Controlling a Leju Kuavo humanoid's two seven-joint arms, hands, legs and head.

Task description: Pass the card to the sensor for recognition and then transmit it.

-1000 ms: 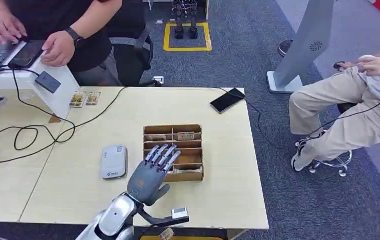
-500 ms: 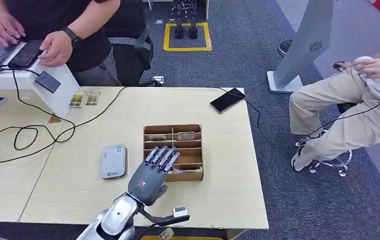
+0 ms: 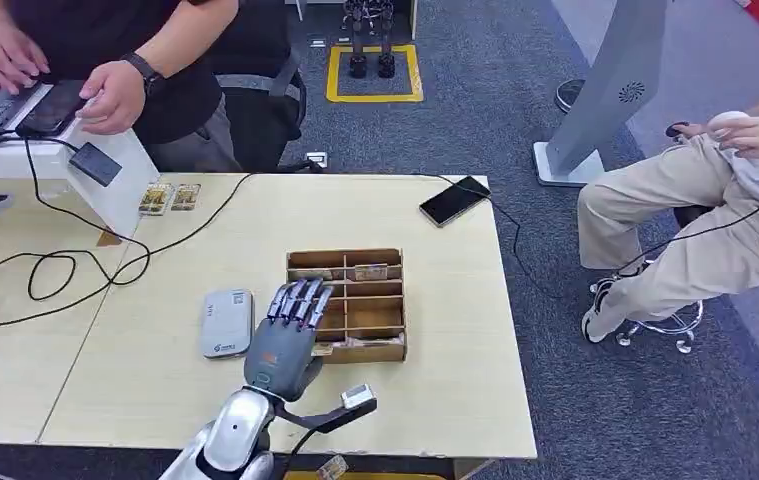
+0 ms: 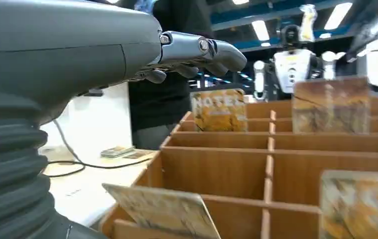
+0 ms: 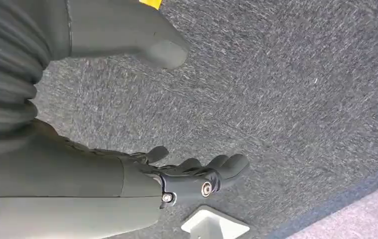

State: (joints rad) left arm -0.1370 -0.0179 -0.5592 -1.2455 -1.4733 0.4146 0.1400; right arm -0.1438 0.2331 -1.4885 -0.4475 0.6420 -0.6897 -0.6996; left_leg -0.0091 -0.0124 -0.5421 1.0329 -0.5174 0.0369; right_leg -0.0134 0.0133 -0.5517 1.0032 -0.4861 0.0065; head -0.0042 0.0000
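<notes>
From the head camera, I have the left hand (image 3: 288, 338) over the near left corner of the card box (image 3: 392, 350), fingers stretched out flat and gripping nothing. I'm moving it left because the cards (image 3: 370, 271) are standing on edge in the slots and the reader (image 3: 227, 322) is lying just beside the box on the table (image 3: 455, 400), so the carry should be short.

At the left wrist, I'm looking along extended fingers (image 4: 201, 50) across the wooden dividers. One card (image 4: 164, 210) is leaning in the nearest slot, below the hand and untouched.

At the right wrist, the right hand (image 5: 191, 177) is hanging over carpet, fingers loosely curved and apart, carrying nothing, I'd guess simply parked.
</notes>
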